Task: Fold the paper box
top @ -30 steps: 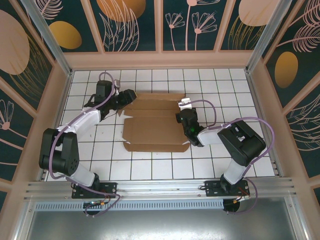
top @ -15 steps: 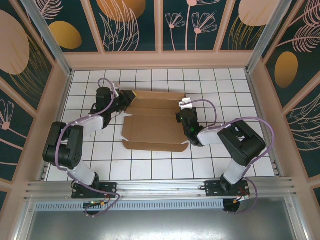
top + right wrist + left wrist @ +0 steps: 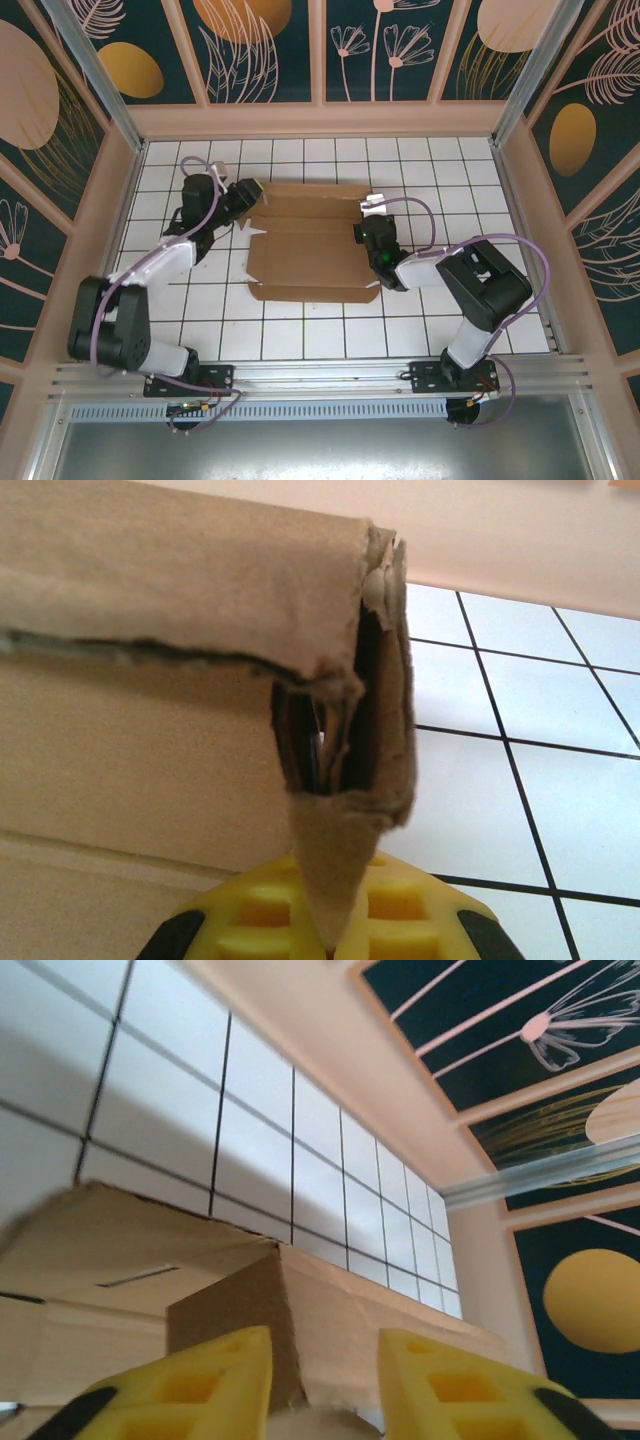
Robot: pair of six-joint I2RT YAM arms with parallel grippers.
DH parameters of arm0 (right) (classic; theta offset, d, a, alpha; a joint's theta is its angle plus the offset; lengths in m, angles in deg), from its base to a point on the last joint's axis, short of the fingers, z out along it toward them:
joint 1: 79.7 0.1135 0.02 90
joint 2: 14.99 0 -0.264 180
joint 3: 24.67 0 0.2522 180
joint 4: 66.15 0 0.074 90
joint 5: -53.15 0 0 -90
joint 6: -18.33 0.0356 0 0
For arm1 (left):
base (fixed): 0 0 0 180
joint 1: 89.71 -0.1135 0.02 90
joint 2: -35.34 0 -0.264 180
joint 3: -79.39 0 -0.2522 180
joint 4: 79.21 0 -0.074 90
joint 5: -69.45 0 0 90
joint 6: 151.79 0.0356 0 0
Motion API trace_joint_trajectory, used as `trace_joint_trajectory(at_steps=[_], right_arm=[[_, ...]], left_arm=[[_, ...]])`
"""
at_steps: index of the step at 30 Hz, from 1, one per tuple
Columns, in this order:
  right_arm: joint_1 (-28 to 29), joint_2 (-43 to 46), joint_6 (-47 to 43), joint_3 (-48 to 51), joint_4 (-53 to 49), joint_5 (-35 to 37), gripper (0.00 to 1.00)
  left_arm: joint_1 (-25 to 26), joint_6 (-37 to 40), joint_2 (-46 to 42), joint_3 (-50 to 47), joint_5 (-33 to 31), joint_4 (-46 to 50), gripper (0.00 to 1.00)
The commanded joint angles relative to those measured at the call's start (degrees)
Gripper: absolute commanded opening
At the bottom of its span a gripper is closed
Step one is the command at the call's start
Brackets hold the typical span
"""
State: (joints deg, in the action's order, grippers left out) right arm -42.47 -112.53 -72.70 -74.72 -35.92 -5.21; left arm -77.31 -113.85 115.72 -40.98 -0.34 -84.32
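Observation:
The paper box [image 3: 305,255] is a brown cardboard sheet with flaps, lying mostly flat in the middle of the tiled floor. My left gripper [image 3: 248,198] is at its far-left corner, where a flap is lifted. In the left wrist view the folded corner of the paper box [image 3: 330,1310] stands between the yellow fingers [image 3: 215,1385] of the left gripper [image 3: 325,1390], whose jaws are apart. My right gripper [image 3: 363,228] is at the box's right edge. In the right wrist view the right gripper [image 3: 330,930] is shut on a pointed flap tip of the paper box [image 3: 150,730].
White tiles [image 3: 320,335] stretch free in front of the box and to its right. Pink walls [image 3: 320,120] ring the floor close behind the box. An aluminium rail [image 3: 320,375] carrying the arm bases runs along the near edge.
The left arm's elbow swung out and toward the near edge while its gripper stayed at the far-left corner, shifting slightly left. That corner flap now stands higher. The right arm has not moved.

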Motion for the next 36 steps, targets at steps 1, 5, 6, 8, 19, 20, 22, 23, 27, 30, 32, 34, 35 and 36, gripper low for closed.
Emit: trace_joint_trajectory(at_steps=[1,5,6,8,19,20,22,23,27,30,32,34,35,36], right_arm=[[-0.51,0.94,1.39,-0.43,-2.97,0.76,0.0],[-0.53,0.35,1.55,-0.8,-2.73,0.11,0.0],[-0.56,0.3,1.61,-0.75,-2.77,-0.12,0.0],[-0.55,0.16,1.83,-0.73,-2.73,-0.64,0.0],[-0.36,1.25,1.83,-0.01,-3.25,-2.05,0.0],[-0.27,1.15,1.83,0.06,-3.27,-2.33,0.0],[-0.21,1.01,1.68,-0.13,-3.3,-2.77,0.0],[-0.09,0.95,1.57,-0.34,-3.48,-2.73,0.0],[-0.07,0.98,1.48,-0.36,-3.56,-3.23,0.0],[0.02,0.98,1.48,-0.61,-3.8,-4.06,0.0],[0.09,1.0,1.4,-0.77,-3.94,-4.48,0.0],[0.08,1.01,1.4,-0.8,-3.99,-4.66,0.0],[0.1,1.01,1.39,-0.8,-3.99,-4.78,0.0],[0.11,0.96,1.39,-0.77,-3.98,-4.86,0.0]], left_arm=[[1.38,8.21,-7.64,-1.86,-7.55,8.73,0.25],[5.48,10.72,-11.5,-4.86,-11.99,13.15,0.07],[6.63,10.93,-11.61,-5.6,-12.43,13.12,0.05],[8.76,11.27,-10.29,-6.39,-13.26,12.88,0.01],[5.59,6.96,8.24,-0.1,-13.8,9.81,0.0],[4.8,6.63,10.43,0.79,-12.65,9.44,0.0],[3.57,6.32,13.74,2.6,-11.95,9.55,0.0],[3.17,6.39,15.15,3.31,-12.03,9.56,0.0],[2.55,7.59,17.44,6.2,-14.97,12.04,0.16],[2.41,8.6,20.84,8.17,-16.55,13.95,0.31],[2.3,9.19,22.26,9.47,-17.41,15.23,0.36],[2.21,9.59,23.21,9.5,-17.39,15.68,0.39],[2.2,9.84,23.72,9.57,-17.66,16.16,0.4],[2.19,10.14,24.02,11.22,-18.3,16.71,0.4]])
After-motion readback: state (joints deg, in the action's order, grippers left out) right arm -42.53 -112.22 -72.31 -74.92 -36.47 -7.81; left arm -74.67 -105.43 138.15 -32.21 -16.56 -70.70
